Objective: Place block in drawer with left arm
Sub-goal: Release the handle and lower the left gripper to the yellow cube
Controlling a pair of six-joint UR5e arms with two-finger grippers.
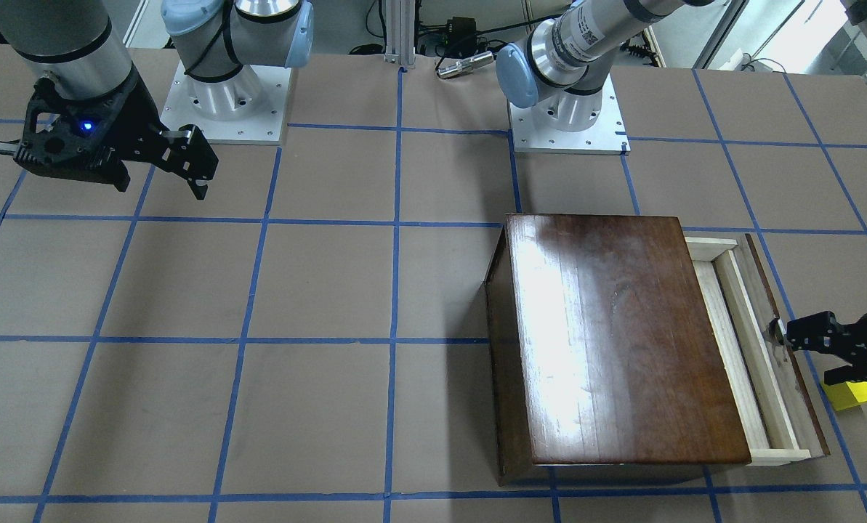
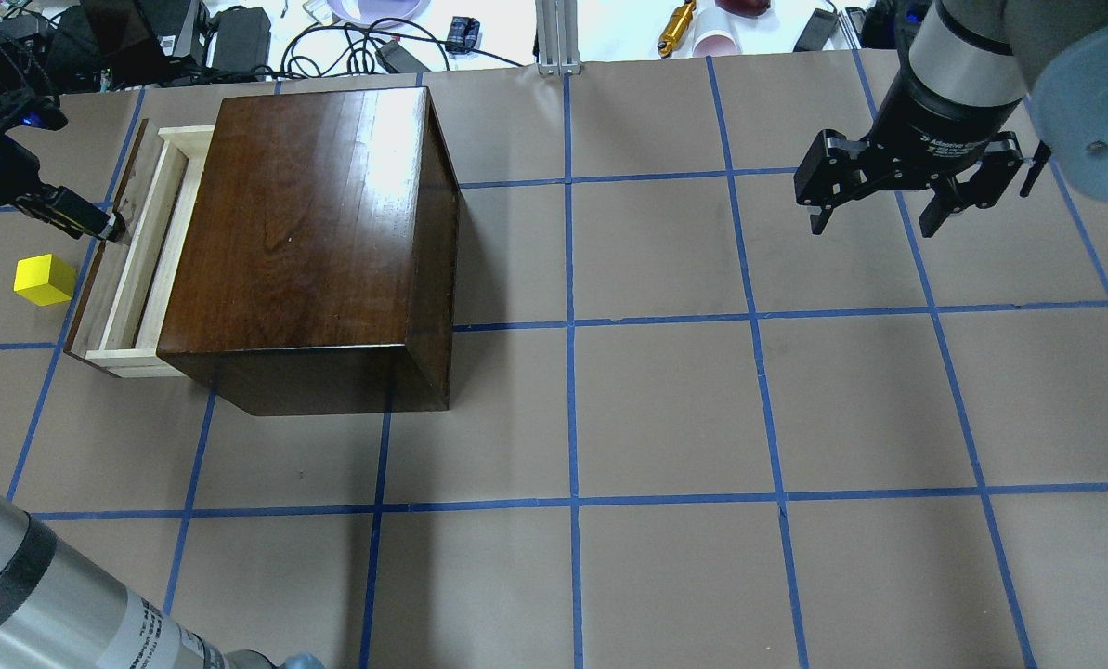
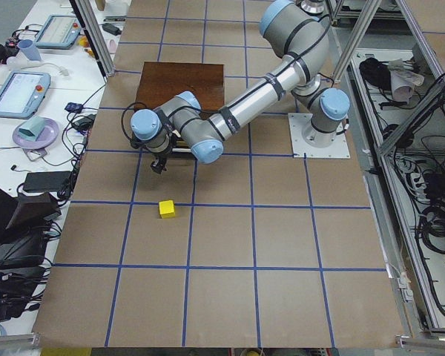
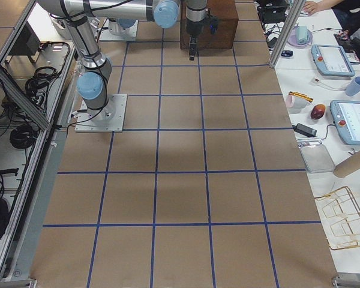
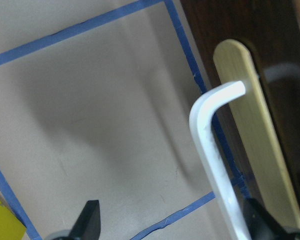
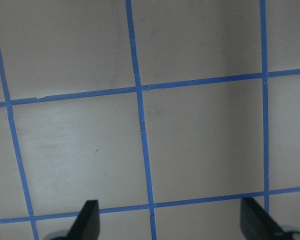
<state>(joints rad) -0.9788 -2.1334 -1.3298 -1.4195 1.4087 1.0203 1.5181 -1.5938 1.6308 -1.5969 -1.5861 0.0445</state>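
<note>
Most of the drawer (image 2: 136,269) lies hidden inside the box (image 2: 312,232); only the end that stands out of the box's open side shows. At that end, in the overhead view, the knob cannot be told apart from the tip of the left pincer (image 2: 108,225), whose arm is cut off by the picture's edge. Seen from the front, the block (image 1: 851,394), on the drawer's side of the box, is partly hidden under the pincer's fingers (image 1: 840,376). In the left wrist view only a corner of the block shows at the edge, and a pale bent shape (image 5: 210,145) beside the box's dark wood is too blurred to name. From the left end, the arm largely hides the drawer.
</note>
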